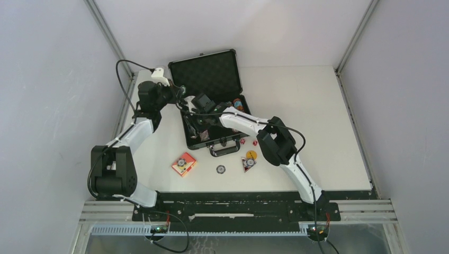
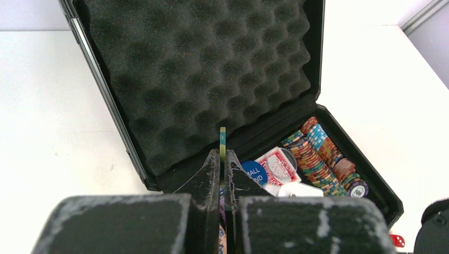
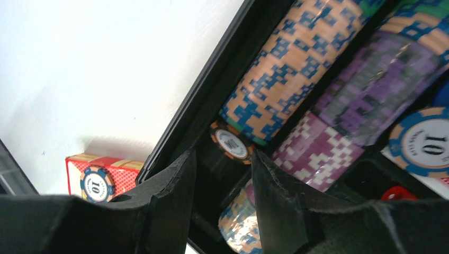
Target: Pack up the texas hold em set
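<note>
The black briefcase [image 1: 186, 129] lies open at the table's middle, its foam lid [image 1: 205, 73] standing up behind. Rows of multicoloured chips [image 2: 317, 153], a red card box [image 2: 278, 165] and a blue all-in button [image 2: 254, 172] lie in its base. My left gripper [image 2: 223, 156] is shut on one chip [image 2: 223, 136], held edge-on above the case's left part. My right gripper [image 3: 223, 164] is open inside the case, above an orange chip [image 3: 231, 142] and the chip rows [image 3: 296, 63]. Both grippers meet over the case in the top view, the left [image 1: 185, 103] and the right [image 1: 204, 124].
On the table in front of the case lie a red card box [image 1: 183, 164] with a chip on it, a single chip [image 1: 221, 169], a yellow button [image 1: 251, 155], a red piece with a chip [image 1: 248, 164] and two red dice [image 1: 242, 141]. The card box also shows in the right wrist view [image 3: 100, 177].
</note>
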Available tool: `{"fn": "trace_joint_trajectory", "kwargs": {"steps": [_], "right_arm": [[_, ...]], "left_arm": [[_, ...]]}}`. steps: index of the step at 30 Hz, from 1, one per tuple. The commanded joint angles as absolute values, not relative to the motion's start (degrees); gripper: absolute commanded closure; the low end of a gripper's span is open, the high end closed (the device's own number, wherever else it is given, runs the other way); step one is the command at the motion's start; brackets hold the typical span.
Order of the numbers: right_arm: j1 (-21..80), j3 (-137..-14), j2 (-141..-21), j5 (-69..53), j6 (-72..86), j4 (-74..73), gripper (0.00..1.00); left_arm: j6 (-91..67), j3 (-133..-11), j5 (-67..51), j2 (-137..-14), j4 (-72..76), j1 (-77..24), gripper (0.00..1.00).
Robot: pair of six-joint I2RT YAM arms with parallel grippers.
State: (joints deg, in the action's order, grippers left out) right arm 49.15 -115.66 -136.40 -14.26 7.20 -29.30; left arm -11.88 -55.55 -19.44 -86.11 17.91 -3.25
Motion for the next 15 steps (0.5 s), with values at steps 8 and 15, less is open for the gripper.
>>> {"fn": "trace_joint_trajectory", "kwargs": {"steps": [8, 15], "right_arm": [[48.9, -109.2, -128.5, -15.3, 6.4, -24.2, 0.75], [51.2, -104.4, -129.0, -15.2, 6.6, -23.3, 1.0]], "left_arm": [[-10.6, -54.4, -18.7, -83.1, 20.4, -3.4, 1.0], [-11.2, -54.6, -19.4, -83.6, 21.0, -3.4, 1.0]]}}
